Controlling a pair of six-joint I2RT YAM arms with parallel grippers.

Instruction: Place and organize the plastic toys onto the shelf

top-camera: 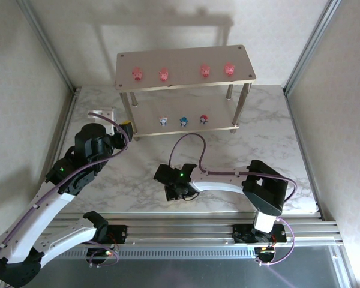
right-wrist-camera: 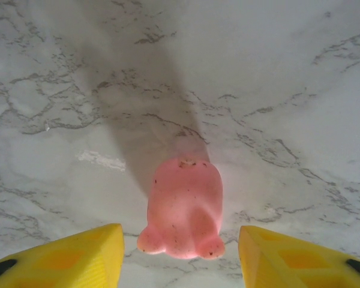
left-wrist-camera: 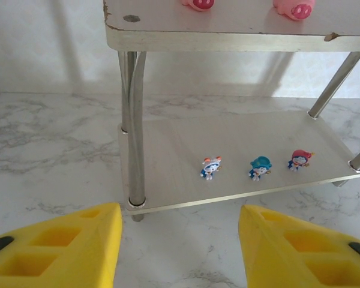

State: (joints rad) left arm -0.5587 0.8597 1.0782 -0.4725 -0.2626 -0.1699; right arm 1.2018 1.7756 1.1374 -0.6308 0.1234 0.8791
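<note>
The shelf [top-camera: 186, 60] stands at the back of the table. Several pink plastic toys [top-camera: 163, 74] sit in a row on its top board. A whitish-blue toy [left-wrist-camera: 210, 167], a blue toy [left-wrist-camera: 260, 167] and a red toy [left-wrist-camera: 300, 160] stand on the lower board [left-wrist-camera: 180, 150]. One more pink toy [right-wrist-camera: 185, 207] lies on the marble table between the fingers of my right gripper [right-wrist-camera: 180, 235]. That gripper is open, with a gap on each side of the toy. My left gripper [left-wrist-camera: 180, 246] hovers open and empty just in front of the shelf's left front leg [left-wrist-camera: 135, 132].
Silver frame posts [top-camera: 48, 42] and white walls close in the table on both sides. The right arm's wrist [top-camera: 179, 180] hangs over the table's middle, its purple cable [top-camera: 192, 141] looping toward the shelf. A small white fitting [top-camera: 103, 113] sits left of the shelf.
</note>
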